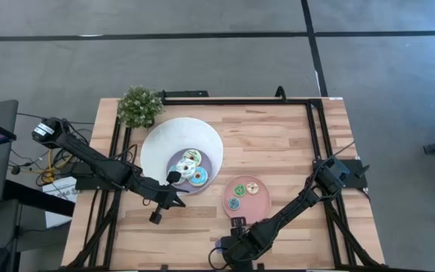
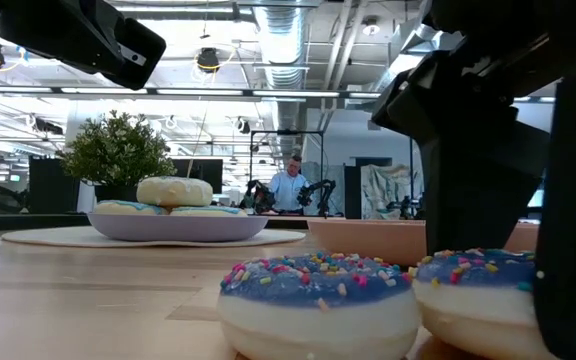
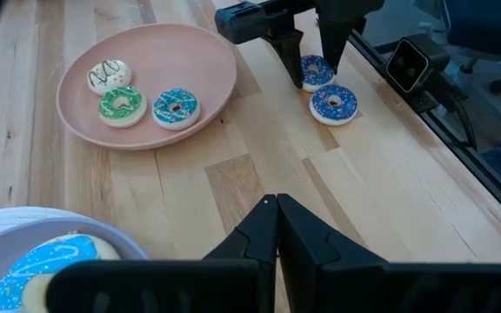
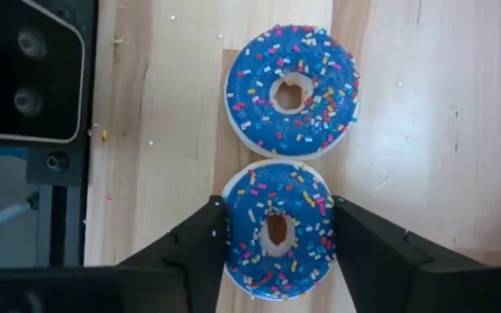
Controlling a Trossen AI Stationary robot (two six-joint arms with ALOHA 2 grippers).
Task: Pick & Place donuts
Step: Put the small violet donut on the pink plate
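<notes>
Two blue-iced donuts with sprinkles lie flat, side by side, near the table's front edge. My right gripper stands over one of them and is shut on it; the other donut lies free just beyond. A pink plate holds a green donut, a white donut and a blue donut. A few more donuts sit in the purple bowl. My left gripper hangs shut and empty just in front of the bowl. My right gripper pinches the blue donut by two opposite sides of its rim, one finger on each side. The fingers come steeply from above. The donut lies flat on the table, icing up, and looks slightly squeezed into an oval.
A small potted plant stands at the far left corner behind the bowl. A black metal frame runs along the table's edges, and a camera block sits at the front edge close to the two blue donuts.
</notes>
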